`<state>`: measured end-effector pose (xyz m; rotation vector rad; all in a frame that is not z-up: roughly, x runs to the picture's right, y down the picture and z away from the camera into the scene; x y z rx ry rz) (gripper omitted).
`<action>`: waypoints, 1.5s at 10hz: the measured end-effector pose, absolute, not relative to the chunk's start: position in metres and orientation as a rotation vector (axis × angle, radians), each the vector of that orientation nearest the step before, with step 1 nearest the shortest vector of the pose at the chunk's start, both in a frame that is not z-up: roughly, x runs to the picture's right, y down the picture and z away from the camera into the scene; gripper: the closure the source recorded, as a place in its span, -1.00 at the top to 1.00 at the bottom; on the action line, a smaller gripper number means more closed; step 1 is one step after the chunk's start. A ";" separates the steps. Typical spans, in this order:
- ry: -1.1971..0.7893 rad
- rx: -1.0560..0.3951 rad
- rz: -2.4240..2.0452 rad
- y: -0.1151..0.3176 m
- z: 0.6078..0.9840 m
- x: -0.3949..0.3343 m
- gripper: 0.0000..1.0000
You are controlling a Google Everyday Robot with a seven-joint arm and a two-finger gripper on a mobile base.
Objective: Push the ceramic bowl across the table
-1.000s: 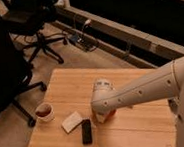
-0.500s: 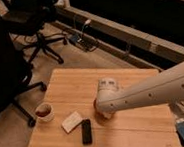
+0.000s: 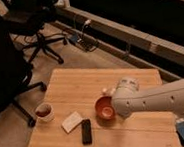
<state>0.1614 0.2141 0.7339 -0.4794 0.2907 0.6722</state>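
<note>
- Change noted: the arm [image 3: 159, 100] has drawn back toward the right over the last second. It lay across the ceramic bowl [image 3: 105, 108] and hid nearly all of it; now the bowl shows almost whole.
- Wrist housing [image 3: 125, 91], the pale rounded part, now sits just right of the bowl and overlaps its right rim from where I stand.
- Hand [image 3: 107, 92]: no part of it shows clearly. I cannot tell whether it is spread or pressed together, nor whether it touches the rim.
- Bowl position: near the middle of the desk [image 3: 86, 81], a little toward the near edge. The arm hid it too much earlier to measure any travel.
- Reading for the task: the push looks barely begun, if begun at all. The hand stands on the right side of the bowl, so a shove from there would likely send it toward the left.
- Bowl appearance: round, glossy orange-red outside, paler orange inside, upright and apparently empty. A glazed base on smooth planks should slide readily; a push high on the rim might tip it.
- Neighbours: white cup [image 3: 44, 111] with dark liquid at the left, unmoved. White card [image 3: 71, 122] and dark slab [image 3: 86, 131] lie just left of the bowl, in the way of a leftward slide.
</note>
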 end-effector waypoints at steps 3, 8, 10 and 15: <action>0.298 -0.510 0.689 0.213 0.743 0.189 0.30; 0.281 -0.554 0.624 0.213 0.771 0.179 0.30; 0.277 -0.574 0.588 0.227 0.780 0.167 0.30; 0.211 -0.570 0.518 0.225 0.790 0.114 0.30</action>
